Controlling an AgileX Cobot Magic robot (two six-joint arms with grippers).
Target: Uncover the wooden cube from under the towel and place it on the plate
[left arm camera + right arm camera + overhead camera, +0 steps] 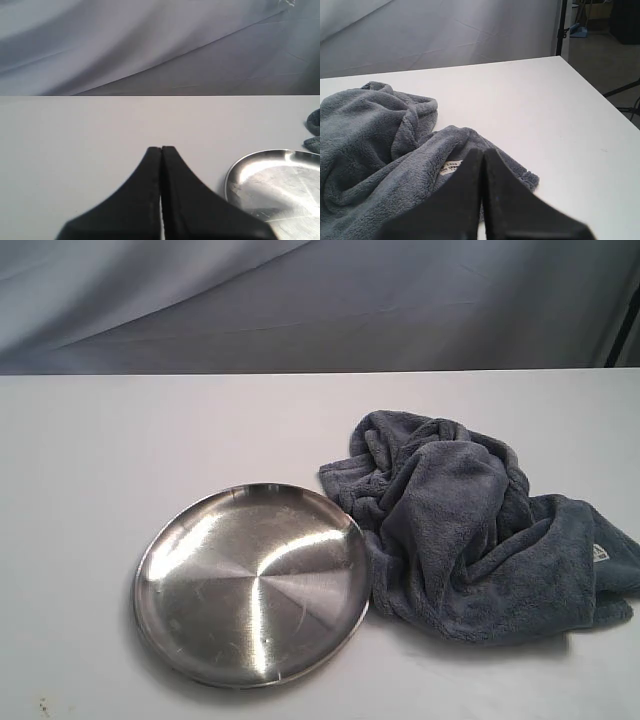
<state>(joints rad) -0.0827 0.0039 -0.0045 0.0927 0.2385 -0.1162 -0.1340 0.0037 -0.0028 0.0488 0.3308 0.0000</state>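
Currently your left gripper [161, 150] and right gripper [483, 152] are both sitting closed, holding nothing; the wooden cube is hiding unseen, presumably beneath the towel [470, 530] bunched against the plate [250, 585]; you are needing the right one opened, pinching a raised fold, peeling it away.

white table [90, 460] | plate [252, 585] left | towel [480, 530] bunched, touching its rim
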